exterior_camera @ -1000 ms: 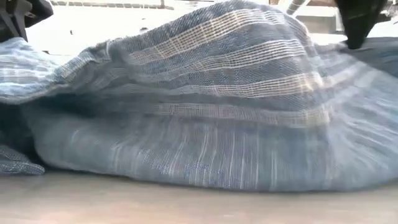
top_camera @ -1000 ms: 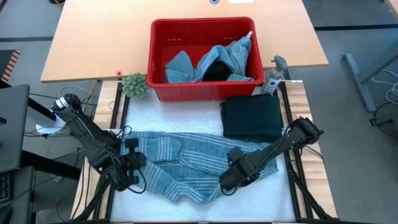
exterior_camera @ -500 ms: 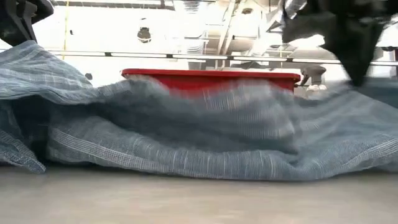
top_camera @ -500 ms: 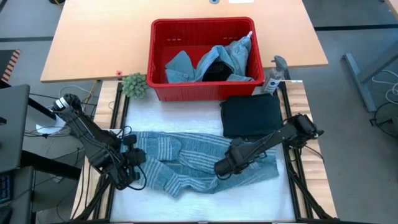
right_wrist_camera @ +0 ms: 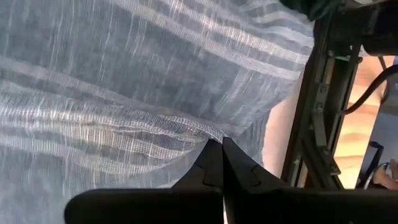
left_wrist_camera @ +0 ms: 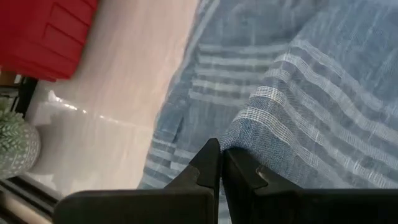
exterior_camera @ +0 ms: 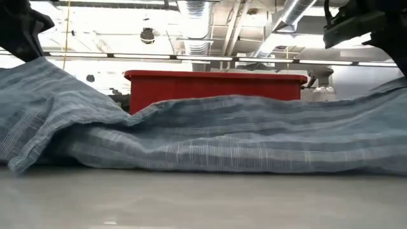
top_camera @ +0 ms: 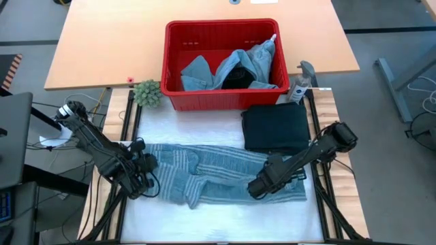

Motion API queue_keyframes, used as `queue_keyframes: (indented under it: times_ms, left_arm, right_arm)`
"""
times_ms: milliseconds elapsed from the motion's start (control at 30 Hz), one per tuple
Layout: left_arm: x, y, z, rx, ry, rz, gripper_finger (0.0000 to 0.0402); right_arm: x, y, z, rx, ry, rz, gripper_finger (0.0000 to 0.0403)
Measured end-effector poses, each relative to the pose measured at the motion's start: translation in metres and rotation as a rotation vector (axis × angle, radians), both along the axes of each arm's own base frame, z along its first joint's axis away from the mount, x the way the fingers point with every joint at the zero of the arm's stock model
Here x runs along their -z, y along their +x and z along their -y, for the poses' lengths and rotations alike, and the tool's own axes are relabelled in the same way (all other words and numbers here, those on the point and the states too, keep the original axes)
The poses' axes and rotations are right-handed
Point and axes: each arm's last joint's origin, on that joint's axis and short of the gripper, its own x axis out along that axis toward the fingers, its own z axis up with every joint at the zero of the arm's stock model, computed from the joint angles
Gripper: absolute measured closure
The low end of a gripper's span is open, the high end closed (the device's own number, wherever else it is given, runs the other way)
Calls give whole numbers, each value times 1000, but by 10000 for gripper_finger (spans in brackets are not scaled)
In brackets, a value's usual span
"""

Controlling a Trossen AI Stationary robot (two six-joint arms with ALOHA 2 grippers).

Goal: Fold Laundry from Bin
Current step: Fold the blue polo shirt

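The blue-grey striped cloth [top_camera: 225, 177] lies spread in a long band across the white mat [top_camera: 204, 136], left to right. My left gripper [top_camera: 145, 178] is shut on its left end, and my right gripper [top_camera: 262, 187] is shut on it near its right end. In the low view the cloth [exterior_camera: 210, 133] rises at both ends toward the grippers. The red bin [top_camera: 221, 54] stands on the far table with light blue denim [top_camera: 252, 64] and a dark piece in it. A folded black garment [top_camera: 276, 128] lies on the mat's far right. My left gripper pinches a raised fold of the striped cloth [left_wrist_camera: 249, 127] at the cloth's left end between its two fingers, coming slanting down from the left. That end is lifted off the mat; the rest lies on it, slack. My right gripper pinches a puckered fold of the cloth [right_wrist_camera: 199, 132] near its right end between its two fingers, pointing steeply down. Creases run to the fingertips. The cloth around rises a little to the hold and otherwise rests on the mat.
A small green plant [top_camera: 146, 93] stands left of the bin and a spray bottle [top_camera: 300, 83] right of it. Black frame rails [top_camera: 320, 184] run along both sides of the mat. Bare mat lies near the front edge [top_camera: 218, 221].
My right gripper has sunk and my left has moved level, both staying shut on the cloth, and my right one has rolled. The cloth, which stood heaped high near the front edge, has dropped flat; its near edge has drawn back toward the far side, and the bin now shows above it.
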Motion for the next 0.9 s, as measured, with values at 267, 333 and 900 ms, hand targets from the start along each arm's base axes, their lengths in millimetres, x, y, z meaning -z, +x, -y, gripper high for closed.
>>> queue_keyframes:
  times_ms: [267,333,900]
  left_arm:
    - [-15,-8,-22,-36,-52,80,401]
    - [-16,-8,-25,-39,-64,85,401]
    - [34,-7,-22,-93,-185,45,401]
  right_arm:
    - [-6,-9,22,-15,16,4,388]
    - [-5,-7,27,-31,29,-4,388]
    - [11,3,37,-194,104,-95,380]
